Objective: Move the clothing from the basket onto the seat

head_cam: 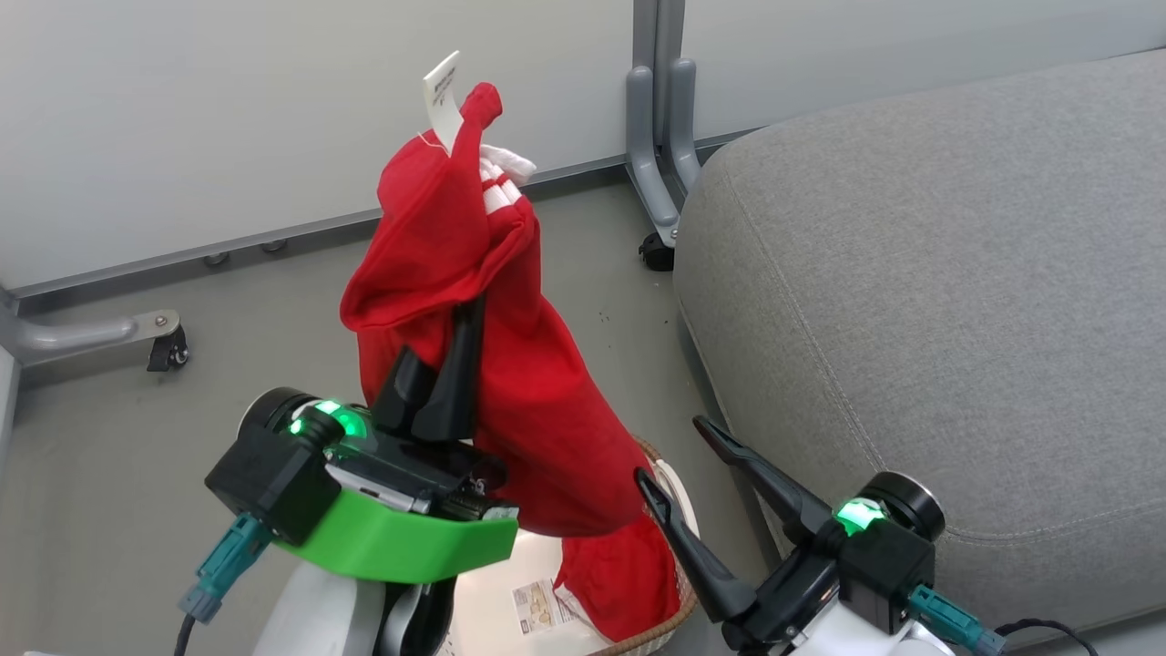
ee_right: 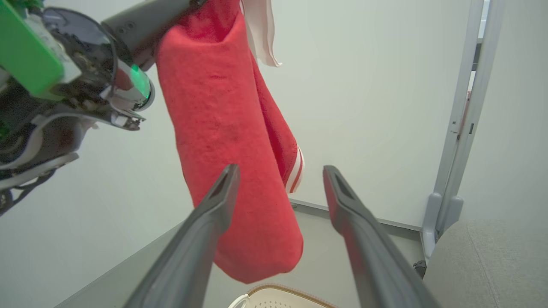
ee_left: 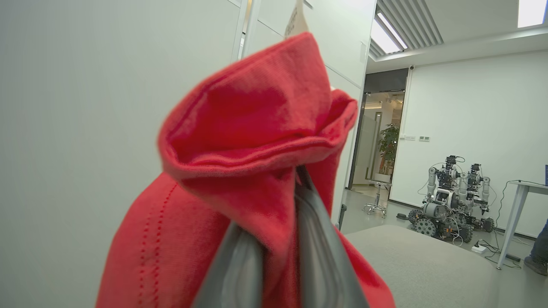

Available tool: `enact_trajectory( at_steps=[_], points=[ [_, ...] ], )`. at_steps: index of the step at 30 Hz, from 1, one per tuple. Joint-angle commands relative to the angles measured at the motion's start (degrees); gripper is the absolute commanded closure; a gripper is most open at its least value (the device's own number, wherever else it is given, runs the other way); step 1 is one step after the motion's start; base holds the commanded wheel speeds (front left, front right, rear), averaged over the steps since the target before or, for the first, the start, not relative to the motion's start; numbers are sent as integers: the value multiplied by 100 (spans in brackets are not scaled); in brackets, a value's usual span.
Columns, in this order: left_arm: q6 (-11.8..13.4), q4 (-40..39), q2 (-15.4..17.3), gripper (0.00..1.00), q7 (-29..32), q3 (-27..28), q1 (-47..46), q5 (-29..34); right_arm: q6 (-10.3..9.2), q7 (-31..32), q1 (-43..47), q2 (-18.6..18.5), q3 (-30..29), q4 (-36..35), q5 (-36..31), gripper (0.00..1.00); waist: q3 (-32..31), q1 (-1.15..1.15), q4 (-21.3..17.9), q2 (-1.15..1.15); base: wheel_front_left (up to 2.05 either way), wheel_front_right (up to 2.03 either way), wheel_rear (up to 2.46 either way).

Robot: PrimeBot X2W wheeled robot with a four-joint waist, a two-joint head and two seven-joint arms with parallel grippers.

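Grey floor (head_cam: 109, 474) meets pale wall panels (head_cam: 228, 109) on castored frames; the seat (head_cam: 956, 319) occupies the robot's right side.

We find the clothing (head_cam: 537, 401) held aloft by the left gripper (head_cam: 469, 314); its fingers are clamped together on a fold near the upper part, with a hood of fabric flopping over the tips. The piece hangs as a long limp tube, long axis vertical, above the basket (head_cam: 663, 629); in the right wrist view its lower hem hangs clear of the rim. A second red garment (head_cam: 619, 574) lies inside the basket beside a paper sticker (head_cam: 537, 606).

Governing relation: the seat lies to the right of the held piece, well apart from it, with its top surface lower than the grip point; we judge a rightward carry necessary before any release. The right gripper (head_cam: 670, 448) is nearer the seat; its fingers stand apart and empty, pointing up towards the hanging cloth.

Materials: soft matt knit, red, with white stripe trim (head_cam: 501, 191) and a stiff white label (head_cam: 444, 96) standing at the top; seat of coarse grey weave, rounded corner, stitched seam; basket of cream perforated plastic with a brown woven-look rim.
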Motion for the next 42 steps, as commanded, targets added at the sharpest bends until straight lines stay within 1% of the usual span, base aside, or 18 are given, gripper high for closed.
enact_trajectory(
  at_steps=[1, 6, 11, 16, 19, 25, 32, 38, 39, 40, 42],
  points=[
    [-28, 25, 20, 100, -1, 36, -20, 55, 0, -17, -98, -78, 138, -118, 39, 0, -3, 0, 18, 0, 0, 0, 0],
    [-28, 76, 20, 100, -1, 72, -25, 79, 0, -18, -293, -255, 655, -284, -76, 0, -8, 0, 70, 0, 0, 0, 0],
    [-28, 125, 21, 100, -1, -67, -75, 69, 0, -18, -443, -197, 756, -116, -137, 0, -10, 0, 167, 0, 0, 0, 0],
    [-28, 130, 21, 100, -1, -292, -133, 67, 0, -17, -518, -40, 603, 227, -417, 0, -27, 0, 294, 0, 0, 0, 0],
    [-28, 138, 21, 100, -1, -423, -127, 56, 0, -18, -570, 119, 537, 415, -501, 0, -28, 0, 356, 0, 0, 0, 0],
    [-28, 219, 19, 100, -1, -770, -157, 100, 0, -17, -724, 238, 556, 759, -630, 0, -28, 0, 430, 0, 0, 0, 0],
    [-28, 385, 20, 100, -1, -1251, -199, 198, 0, -18, -927, 335, 598, 1144, -705, 0, -23, 0, 420, 0, 0, 0, 0],
    [-28, 428, 20, 100, -1, -1377, -204, 154, 0, -17, -996, 425, 553, 1350, -639, 0, -27, 0, 417, 0, 0, 0, 0],
    [-28, 440, 20, 100, -1, -1389, -194, 135, 0, -17, -994, 443, 520, 1364, -619, 88, -29, 0, 418, 0, 0, 0, 0],
    [-28, 451, 20, 100, -1, -1393, -185, 128, 0, -18, -1004, 454, 492, 1361, -621, 100, -30, 0, 419, 0, 0, 0, 0],
    [-28, 471, 20, 100, -1, -1405, -166, 130, 0, -18, -1018, 446, 514, 1341, -641, 100, -29, 0, 420, 0, 0, 0, 0]
  ],
)
